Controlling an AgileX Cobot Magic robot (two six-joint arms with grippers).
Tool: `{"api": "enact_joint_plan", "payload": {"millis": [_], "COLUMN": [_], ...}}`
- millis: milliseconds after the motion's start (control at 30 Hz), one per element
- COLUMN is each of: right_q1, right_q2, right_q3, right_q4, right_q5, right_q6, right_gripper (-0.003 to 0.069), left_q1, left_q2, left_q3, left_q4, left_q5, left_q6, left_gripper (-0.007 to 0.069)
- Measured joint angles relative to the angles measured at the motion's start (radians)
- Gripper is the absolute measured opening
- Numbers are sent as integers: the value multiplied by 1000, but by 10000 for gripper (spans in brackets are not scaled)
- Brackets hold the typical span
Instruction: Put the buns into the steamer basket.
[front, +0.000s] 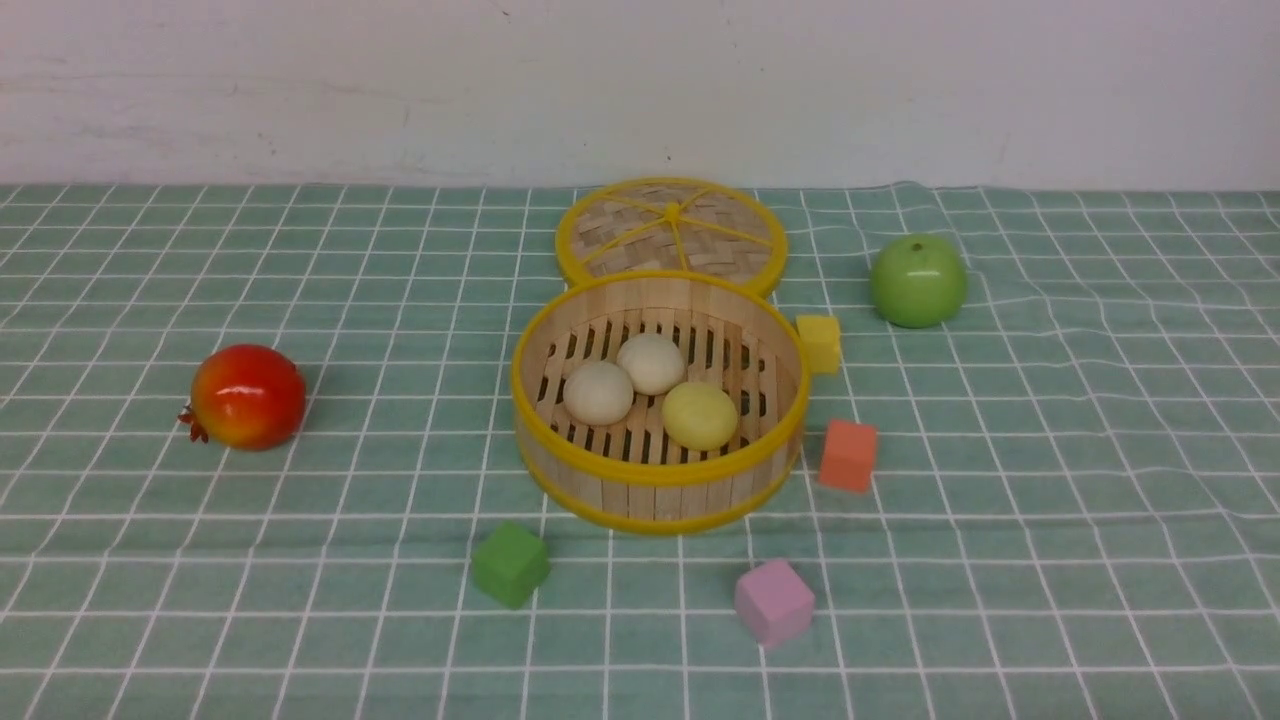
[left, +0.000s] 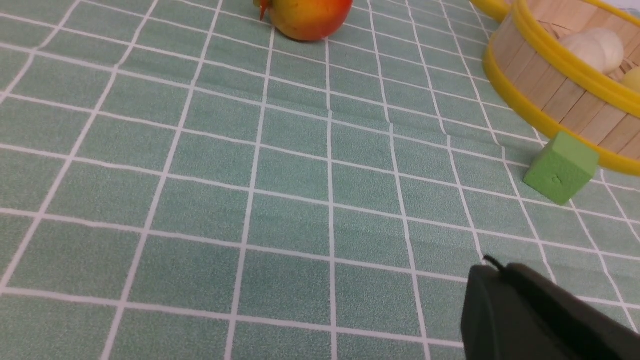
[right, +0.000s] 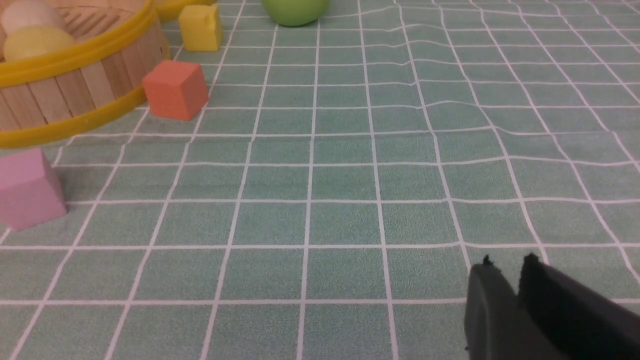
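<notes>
Three buns — two off-white, one pale yellow — sit touching inside steamer basket at centre of green checked cloth. Woven lid lies flat just behind basket. Left gripper pressed together, holding nothing, above bare cloth near green cube. Right gripper parted by narrow slit, empty — well apart from orange cube and pink cube.

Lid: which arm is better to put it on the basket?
Probably right: the right end effector is slightly open, the left end effector shut. The lid lies centred behind the steamer basket, favouring neither.
</notes>
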Motion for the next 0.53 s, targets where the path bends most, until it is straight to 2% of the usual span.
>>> {"api": "enact_joint_plan", "payload": {"millis": [533], "right_q1": [0], "right_q2": [0], "right_q3": [0], "right_q4": [0], "right_q5": [0], "right_q6": [0], "right_gripper": [105], "left_q1": [0], "left_q2": [0], "left_q3": [0], "left_q4": [3], "left_q5": [0], "left_q6": [0], "left_gripper": [-13]}}
